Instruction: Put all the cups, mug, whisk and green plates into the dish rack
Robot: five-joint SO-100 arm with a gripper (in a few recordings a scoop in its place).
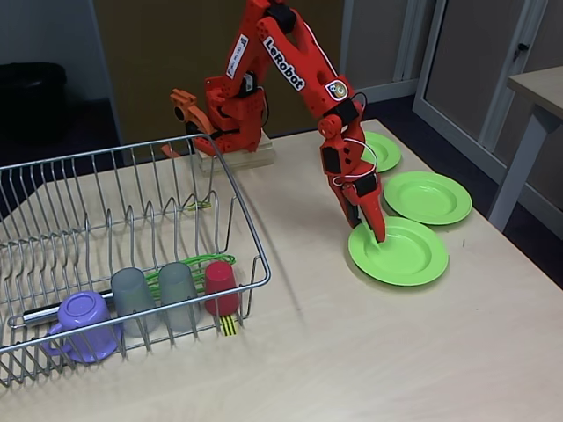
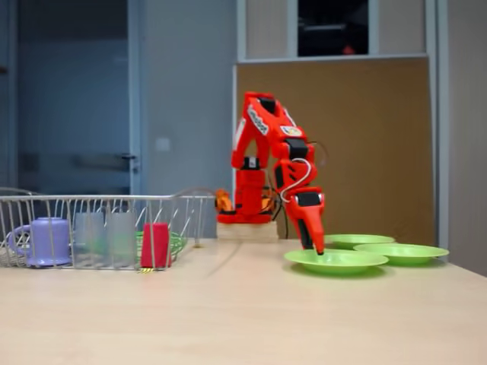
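On the nearest green plate (image 1: 400,255), hand (image 1: 378,230) tip down, fingers still apart, whisk (image 1: 189,268) seen from above

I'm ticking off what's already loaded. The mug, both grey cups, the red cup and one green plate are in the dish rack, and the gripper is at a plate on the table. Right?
One thing is wrong: no green plate is in the dish rack. In both fixed views all three green plates lie on the table, with the gripper at the nearest. The mug, grey cups and red cup are in the rack.
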